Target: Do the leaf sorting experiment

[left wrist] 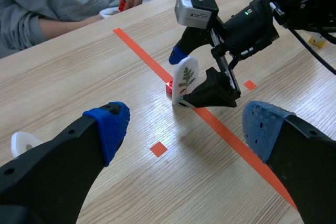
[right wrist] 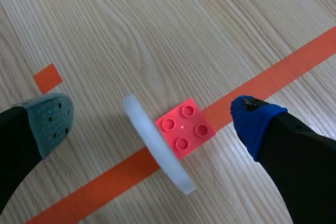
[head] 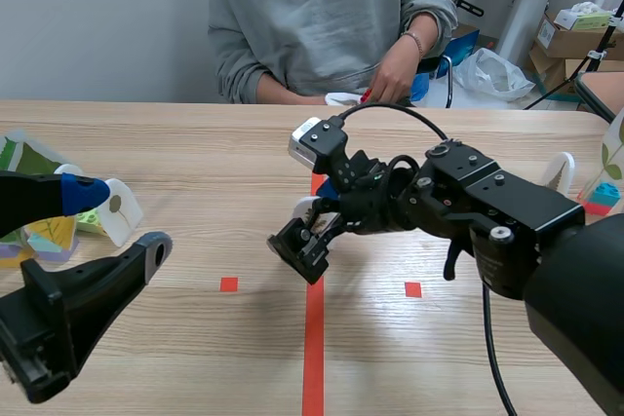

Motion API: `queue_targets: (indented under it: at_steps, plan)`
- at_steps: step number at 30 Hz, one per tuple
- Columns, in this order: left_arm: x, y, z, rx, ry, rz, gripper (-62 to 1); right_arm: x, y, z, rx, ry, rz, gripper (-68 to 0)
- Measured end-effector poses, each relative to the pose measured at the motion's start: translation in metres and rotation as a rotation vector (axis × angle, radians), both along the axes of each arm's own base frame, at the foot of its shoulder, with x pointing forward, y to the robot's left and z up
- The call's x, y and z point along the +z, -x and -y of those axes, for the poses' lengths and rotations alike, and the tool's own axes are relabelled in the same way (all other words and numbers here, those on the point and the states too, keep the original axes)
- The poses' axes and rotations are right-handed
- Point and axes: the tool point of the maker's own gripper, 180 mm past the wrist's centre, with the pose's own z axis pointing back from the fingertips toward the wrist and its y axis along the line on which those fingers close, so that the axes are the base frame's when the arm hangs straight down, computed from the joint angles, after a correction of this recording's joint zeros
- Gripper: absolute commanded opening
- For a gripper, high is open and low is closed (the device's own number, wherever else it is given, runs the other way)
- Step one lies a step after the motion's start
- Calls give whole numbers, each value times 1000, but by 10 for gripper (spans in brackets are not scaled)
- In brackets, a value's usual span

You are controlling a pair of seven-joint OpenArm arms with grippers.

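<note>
While right end effector point(right wrist: 152, 123) gapes, white oval leaf card point(left wrist: 185, 80) stands beside red brick point(right wrist: 185, 128)

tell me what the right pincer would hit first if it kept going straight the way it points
Probably the white leaf card, standing upright beside the red brick, straight ahead of the open right pincer. Its top edge looks nearest, though depth is unclear.

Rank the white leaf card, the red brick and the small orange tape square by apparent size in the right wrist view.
1. white leaf card: longest, but seen edge-on
2. red brick: similar area, so these two are unsure
3. orange tape square: clearly smallest
</note>
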Motion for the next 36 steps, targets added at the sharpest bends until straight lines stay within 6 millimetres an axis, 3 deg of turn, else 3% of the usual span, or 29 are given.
queue_targets:
  at_steps: [17,22,27,36]
  plan:
    - [0,0,0,0,0,0,-142,4,-2,1,-6,-19,17,-482]
    - [0,0,0,0,0,0,-142,1,-1,2,-6,-9,10,-516]
    - [0,0,0,0,0,0,-142,-5,6,2,-6,-9,-9,-611]
    - [0,0,0,0,0,0,-142,-6,7,1,-9,-14,-9,-653]
